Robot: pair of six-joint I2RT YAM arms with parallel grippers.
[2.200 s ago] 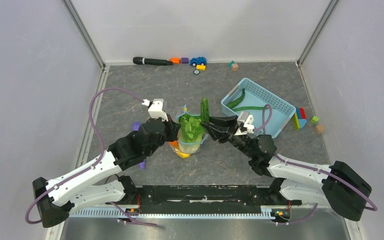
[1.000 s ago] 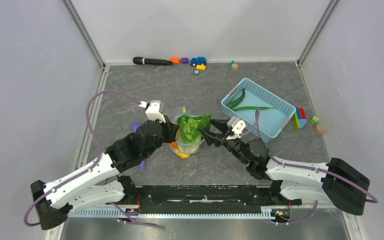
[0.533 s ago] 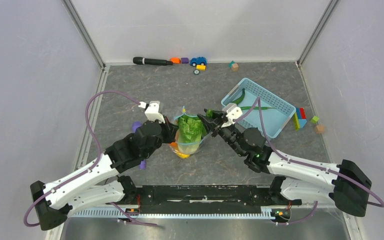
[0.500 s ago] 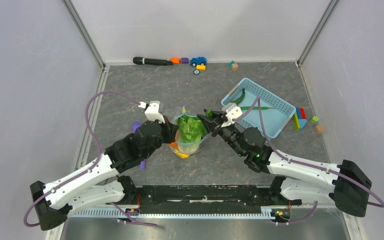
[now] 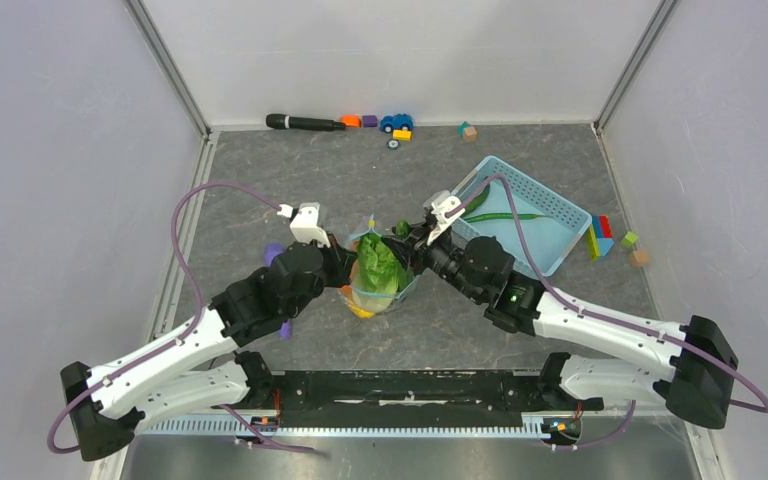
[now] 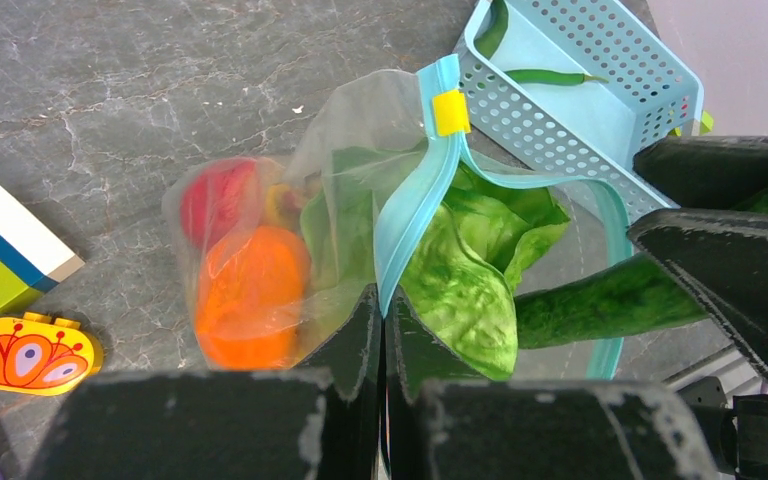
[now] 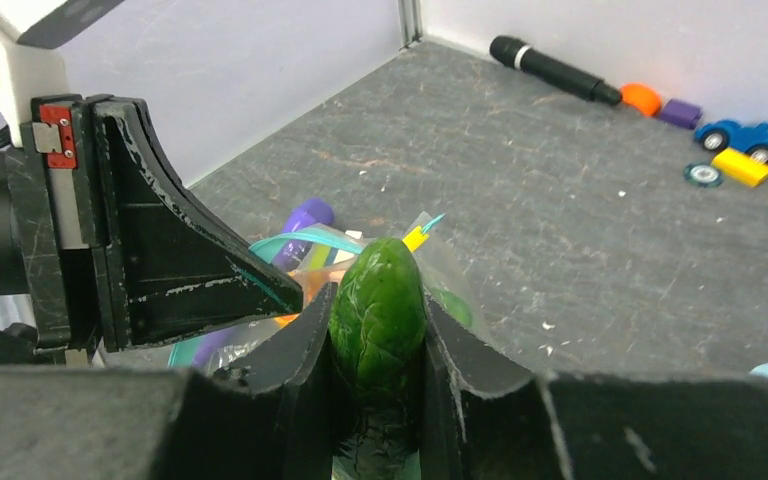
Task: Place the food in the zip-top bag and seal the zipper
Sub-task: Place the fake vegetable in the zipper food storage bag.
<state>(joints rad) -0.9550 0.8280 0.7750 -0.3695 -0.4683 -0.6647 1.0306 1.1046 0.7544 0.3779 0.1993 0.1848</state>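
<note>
The zip-top bag (image 5: 378, 290) stands mid-table with its mouth up. My left gripper (image 6: 382, 300) is shut on the teal zipper (image 6: 412, 205) strip near the yellow slider (image 6: 450, 110). Through the clear plastic I see a red fruit (image 6: 212, 200), an orange (image 6: 250, 295) and the green lettuce (image 6: 465, 275). My right gripper (image 7: 375, 300) is shut on a dark green bumpy vegetable (image 7: 380, 305). It holds the vegetable (image 6: 600, 300) lengthwise over the bag's open mouth, against the lettuce. From above, the right gripper (image 5: 405, 245) meets the left gripper (image 5: 348, 262) across the bag.
A light-blue lattice basket (image 5: 540, 215) with thin green pods (image 6: 550, 77) stands right of the bag. A black microphone (image 5: 300, 122), toy car (image 5: 396, 122) and small blocks lie along the back wall. More blocks (image 5: 602, 236) lie beside the basket, and some (image 6: 10, 245) left of the bag.
My right arm has swung left and forward, bringing the green vegetable from beside the bag to over its mouth, and its jaws have narrowed on it. The left gripper has kept its hold.
</note>
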